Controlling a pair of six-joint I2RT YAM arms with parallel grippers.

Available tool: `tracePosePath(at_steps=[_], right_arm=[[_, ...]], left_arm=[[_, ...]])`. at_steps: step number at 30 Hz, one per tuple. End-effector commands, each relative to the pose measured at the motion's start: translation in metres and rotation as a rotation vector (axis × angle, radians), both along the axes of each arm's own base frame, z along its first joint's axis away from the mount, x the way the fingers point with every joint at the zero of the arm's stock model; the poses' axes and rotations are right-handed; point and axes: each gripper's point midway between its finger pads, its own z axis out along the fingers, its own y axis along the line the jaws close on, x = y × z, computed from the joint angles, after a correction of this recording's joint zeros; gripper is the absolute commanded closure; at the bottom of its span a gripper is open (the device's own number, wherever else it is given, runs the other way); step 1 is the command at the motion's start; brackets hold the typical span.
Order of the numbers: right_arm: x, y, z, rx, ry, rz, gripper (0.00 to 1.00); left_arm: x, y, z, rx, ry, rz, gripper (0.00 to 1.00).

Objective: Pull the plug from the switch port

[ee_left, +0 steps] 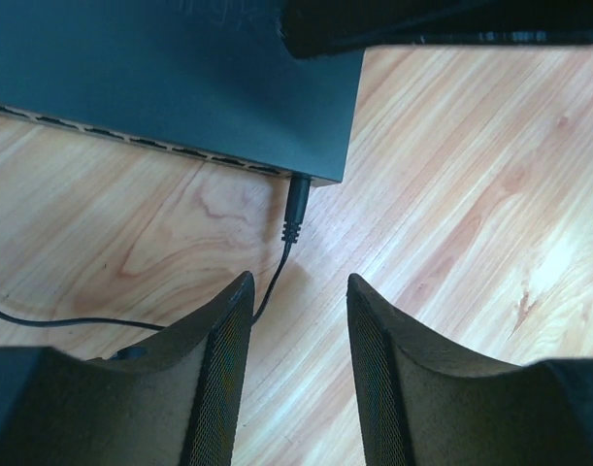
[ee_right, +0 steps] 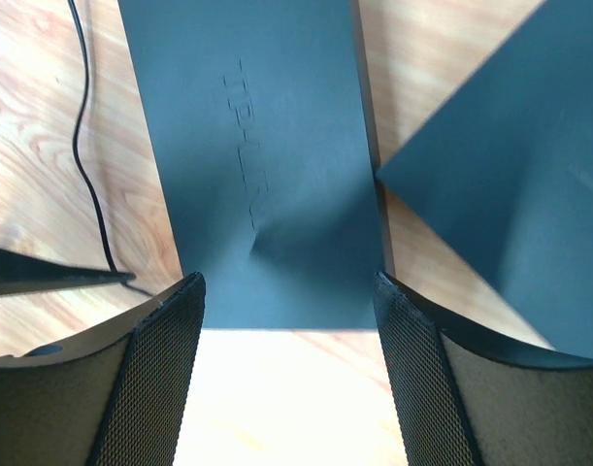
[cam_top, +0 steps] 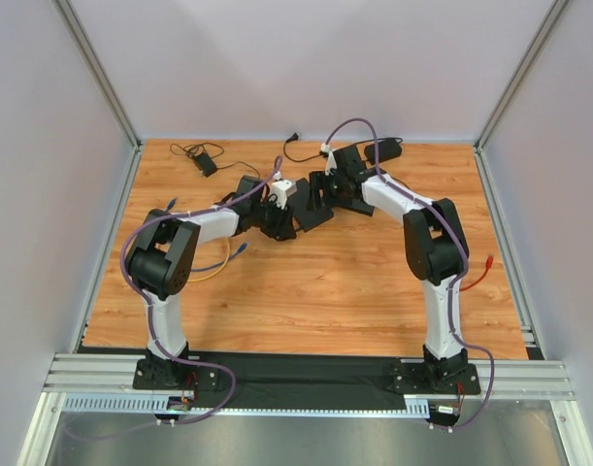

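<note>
1. The right gripper (ee_right: 286,291) straddles the near end of the dark switch (ee_right: 267,146), one mesh-textured finger (ee_right: 170,359) set against each side edge.
2. Faint raised lettering runs along the switch's top.
3. Left of the switch, a thin black cable (ee_right: 76,126) trails over the wooden table (ee_right: 422,49).
4. To the switch's right, a dark angled panel (ee_right: 510,175) touches its edge.

Soft, even light fills the overhead view, and the wooden table (cam_top: 325,282) looks warm with only faint shadows. The wrist views are harsher: glare bleaches the wood, worst just below the dark switch (ee_right: 267,175), which shows a dull sheen. Close to the lens, the fingers (ee_left: 218,388) are dark and slightly blurred.
</note>
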Motion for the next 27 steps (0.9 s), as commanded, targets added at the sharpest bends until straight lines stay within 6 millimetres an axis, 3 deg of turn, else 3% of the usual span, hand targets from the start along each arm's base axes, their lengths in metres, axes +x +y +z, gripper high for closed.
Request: tracePosePath(at_steps=[1,14,17,21,27], right_arm=[[-0.006,-0.005,0.029,0.004,-0.046,-0.005,0.28],[-0.011,-0.009,0.036,0.007,-0.062,-0.016,0.29],[-0.011,-0.008,0.037,0.012,-0.063,-0.017,0.29],[-0.013,-0.003,0.035,-0.006,-0.065,-0.002,0.31],[-0.016,-0.007,0.027,-0.141,-0.093,-0.019,0.36]], left_arm=[[0.010,-0.014,0.015,-0.045,-0.037,-0.034,0.49],[0.013,-0.018,0.000,-0.009,0.061,-0.032,0.49],[0.012,-0.018,-0.003,-0.004,0.078,-0.035,0.54],[0.011,-0.020,-0.010,0.006,0.115,-0.049,0.75],[0.014,-0.021,-0.009,0.003,0.128,-0.046,0.91]])
